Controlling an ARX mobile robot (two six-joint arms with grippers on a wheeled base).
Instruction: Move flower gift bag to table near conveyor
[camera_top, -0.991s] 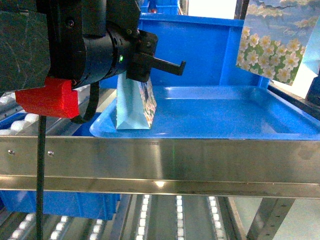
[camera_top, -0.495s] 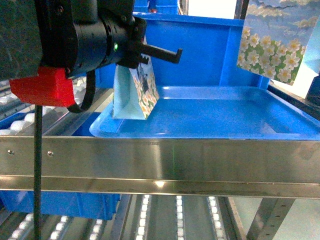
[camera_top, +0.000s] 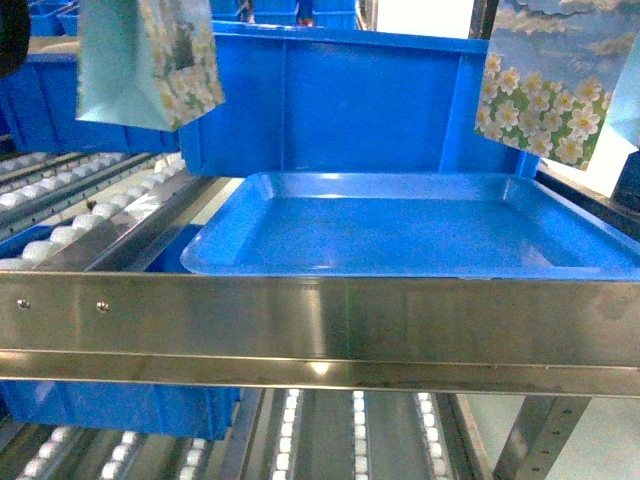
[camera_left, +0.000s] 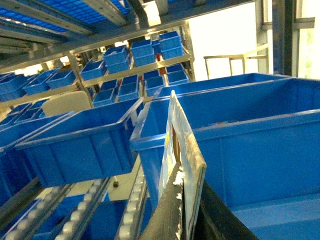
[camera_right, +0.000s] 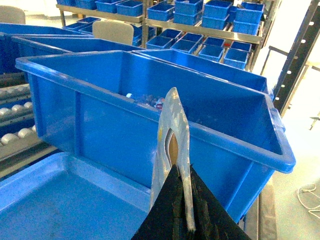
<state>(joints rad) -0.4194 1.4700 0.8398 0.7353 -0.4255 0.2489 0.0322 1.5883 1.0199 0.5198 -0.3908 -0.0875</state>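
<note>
Two flower gift bags hang in the air. One flower gift bag (camera_top: 150, 60) is at the top left of the head view, clear of the blue tray (camera_top: 400, 225). In the left wrist view its top edge (camera_left: 182, 145) is pinched edge-on by my left gripper (camera_left: 190, 177), which is shut on it. The other flower gift bag (camera_top: 550, 80) hangs at the top right. My right gripper (camera_right: 182, 170) is shut on that bag's top edge (camera_right: 172, 125). The conveyor (camera_top: 80, 230) shows steel framing and white rollers. The table is out of view.
A large blue bin (camera_top: 350, 100) stands behind the tray. A steel rail (camera_top: 320, 320) crosses the front, with more roller lanes (camera_top: 290, 420) below it. Shelves of small blue bins (camera_left: 150, 65) fill the background.
My left arm has lifted its bag off the tray, up and to the left, and the arm itself has almost left the head view. The right bag has not moved.
</note>
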